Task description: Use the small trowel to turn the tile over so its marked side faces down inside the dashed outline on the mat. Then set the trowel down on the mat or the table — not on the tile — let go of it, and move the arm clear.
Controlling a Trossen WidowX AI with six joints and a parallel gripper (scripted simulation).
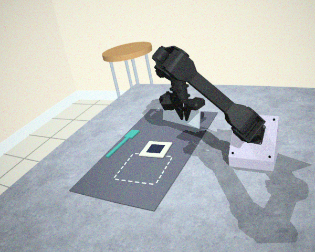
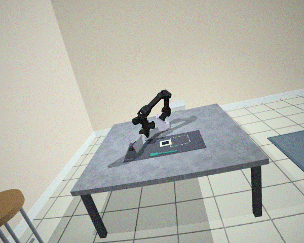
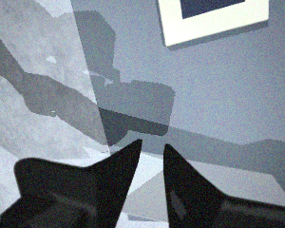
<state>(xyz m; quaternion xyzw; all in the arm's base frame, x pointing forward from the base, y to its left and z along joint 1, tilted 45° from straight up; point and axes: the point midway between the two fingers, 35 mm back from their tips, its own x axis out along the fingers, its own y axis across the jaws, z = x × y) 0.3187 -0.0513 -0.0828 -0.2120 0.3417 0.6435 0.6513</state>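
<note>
Claw (image 1: 185,115), nearly closed and holding nothing, hangs above the mat (image 1: 103,181). The trowel (image 1: 121,144), seemingly light and rigid, is best grasped mid-handle; tile (image 1: 155,149) marked-side up.

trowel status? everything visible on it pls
The trowel is a small teal one-piece tool, plastic-looking: a thin straight handle widening into a flat, roughly square blade at its far end. It lies flat on the dark mat, near the mat's long edge, beside the tile and apart from it, outside the dashed outline. Nothing touches it but the mat; the gripper hangs away from it, holding nothing.
</note>
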